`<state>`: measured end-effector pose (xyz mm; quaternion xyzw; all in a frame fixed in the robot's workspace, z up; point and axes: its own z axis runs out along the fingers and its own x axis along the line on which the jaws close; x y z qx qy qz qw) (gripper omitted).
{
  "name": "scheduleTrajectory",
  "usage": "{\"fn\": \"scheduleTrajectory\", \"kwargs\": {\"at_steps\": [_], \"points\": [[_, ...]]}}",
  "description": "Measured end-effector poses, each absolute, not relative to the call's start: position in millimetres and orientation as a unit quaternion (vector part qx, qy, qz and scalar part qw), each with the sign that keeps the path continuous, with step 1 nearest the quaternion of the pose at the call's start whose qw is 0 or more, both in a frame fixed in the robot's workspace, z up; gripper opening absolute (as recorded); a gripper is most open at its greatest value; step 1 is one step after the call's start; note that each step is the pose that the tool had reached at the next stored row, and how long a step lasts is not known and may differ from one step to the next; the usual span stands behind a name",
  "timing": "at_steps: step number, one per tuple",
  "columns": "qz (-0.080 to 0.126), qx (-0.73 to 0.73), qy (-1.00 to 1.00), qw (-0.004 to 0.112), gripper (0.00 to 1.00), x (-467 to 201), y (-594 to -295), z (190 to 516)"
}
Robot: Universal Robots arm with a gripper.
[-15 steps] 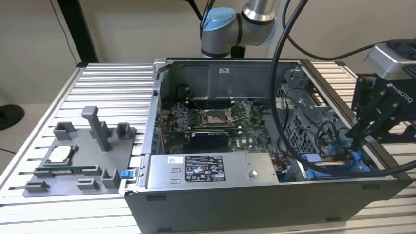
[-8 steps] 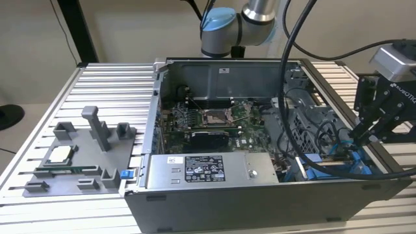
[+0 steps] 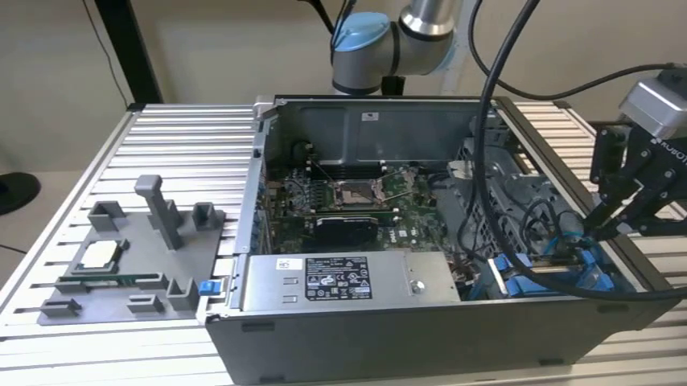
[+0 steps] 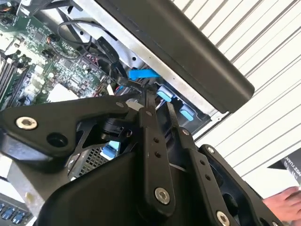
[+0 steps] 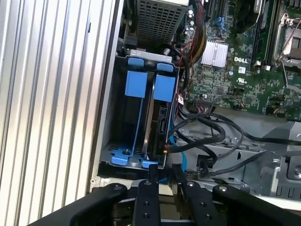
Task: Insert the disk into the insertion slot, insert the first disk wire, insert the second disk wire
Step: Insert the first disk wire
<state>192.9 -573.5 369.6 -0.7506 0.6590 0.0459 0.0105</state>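
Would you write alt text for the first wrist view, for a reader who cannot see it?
The black end effector hangs at the edge of the grey sheet-metal drive bay with bright blue plastic rails, where black and blue cables gather, inside an open computer case. A green motherboard lies beyond, and a ribbed aluminium table runs alongside the case.

In the exterior view the arm (image 3: 371,44) is seen at twelve o'clock, where a silver tube is joined to a grey joint with a blue cap. The wrist end (image 3: 657,100) is placed at about three o'clock, close to the picture's edge. Beneath it the black gripper (image 3: 603,229) is carried at a tilt, with its tip pointed down toward seven o'clock. In the second wrist view the gripper (image 4: 157,99) is seen from behind, its black housing and bolted links reaching away from the camera. The same is shown of the gripper (image 5: 164,173) in the first wrist view.
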Motion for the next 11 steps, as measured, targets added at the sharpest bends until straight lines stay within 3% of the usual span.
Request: {"fn": "scheduleTrajectory", "kwargs": {"at_steps": [11], "points": [[0.061,-0.742,0.667,0.029,1.00,194.5,-573.4,363.6]]}}
